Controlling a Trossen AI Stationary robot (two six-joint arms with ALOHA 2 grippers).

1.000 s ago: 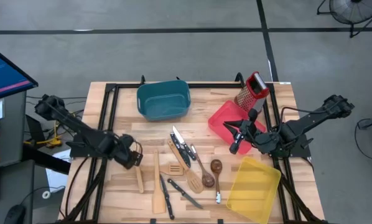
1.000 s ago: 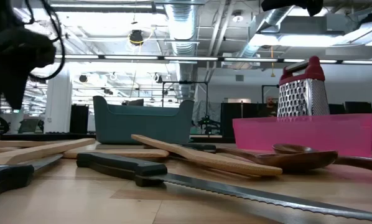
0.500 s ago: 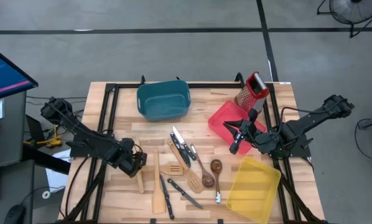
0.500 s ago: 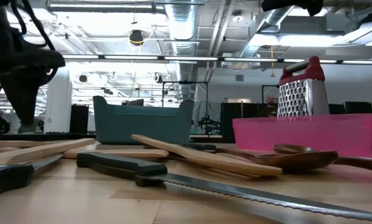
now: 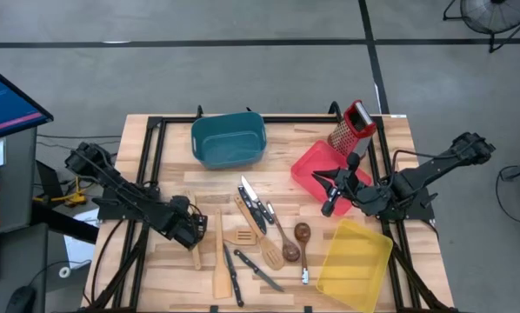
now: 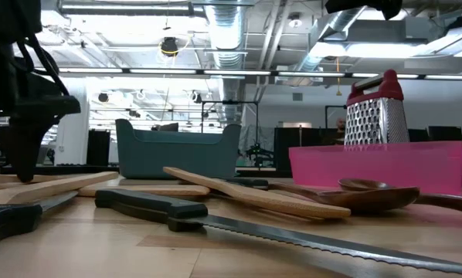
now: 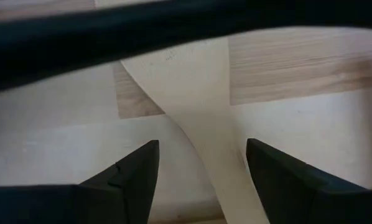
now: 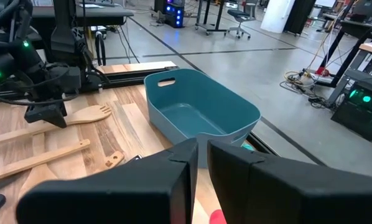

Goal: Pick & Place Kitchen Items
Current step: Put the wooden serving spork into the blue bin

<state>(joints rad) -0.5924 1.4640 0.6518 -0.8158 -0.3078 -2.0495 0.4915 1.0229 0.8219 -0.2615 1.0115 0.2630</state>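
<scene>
A pale wooden surface [image 5: 173, 161] in a black frame is carrying a teal bin [image 5: 228, 139] at the back, a red bin [image 5: 316, 167] and a yellow bin [image 5: 355, 263] on the right, with wooden spatulas [image 5: 218, 255], brown spoons [image 5: 301, 241] and knives [image 5: 253, 202] lying loose between them.

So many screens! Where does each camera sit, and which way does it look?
High view: overhead, straight down on the table; both arms show, left pincer, right pincer.
Low view: at tabletop height, looking across a knife into the room; the left arm shows dark at one edge.
Left wrist view: on the left arm, looking down at a wooden spatula between its open fingers.
Right wrist view: on the right arm, past its shut fingers.
Shared: the teal bin appears in the high, low and right wrist views.
</scene>
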